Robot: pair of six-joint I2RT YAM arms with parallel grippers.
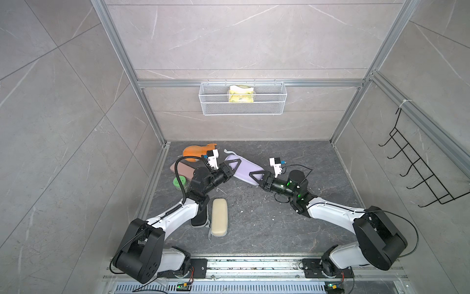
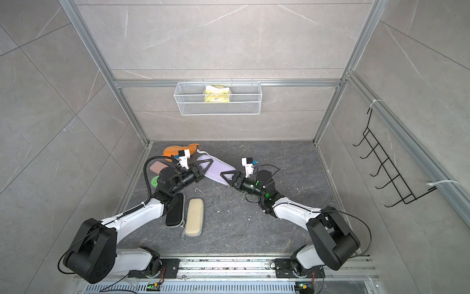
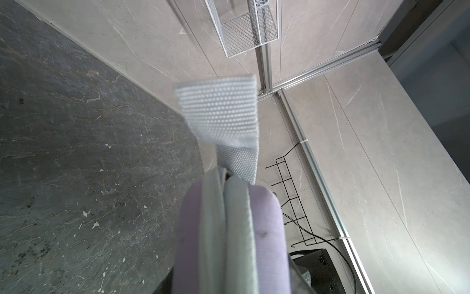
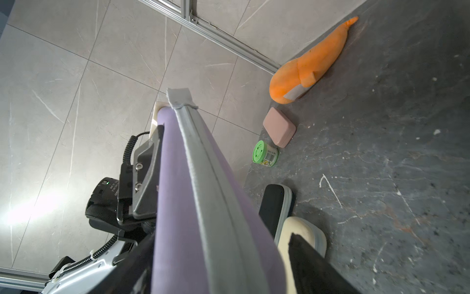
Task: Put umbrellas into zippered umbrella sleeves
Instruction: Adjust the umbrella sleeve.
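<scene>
- The lavender sleeve (image 1: pixel 245 169) hangs between the two arms near the back of the dark floor (image 1: pixel 254 216). It lies slantwise in both top views and appears to be lifted clear of the floor.
- The left gripper (image 1: pixel 235 163) is clamped on the sleeve's far end, with one finger flat against each lavender side.
- The right gripper (image 1: pixel 254 175) straddles the near end, with a black finger on each side. I cannot tell whether those fingers are pressing or just standing beside it.
- In the right wrist view, the grey zip edging runs along the top of the lavender sleeve (image 4: pixel 173 203), and its two bands lie together.
- A grey tab (image 3: pixel 221 114) sticks out from the sleeve's far end, folded over on itself.
- The black sleeve (image 2: pixel 175 211) lies on the floor, partly under the left arm. The cream sleeve (image 2: pixel 194 217) lies just beside it, parallel to it.
- In the back left corner are the orange plush whale (image 4: pixel 305 71), the pink case (image 4: pixel 279 127) and the green-lidded tub (image 4: pixel 264 154), in a loose row along the wall.
- A wire basket (image 1: pixel 267 107) hangs on the back wall.
</scene>
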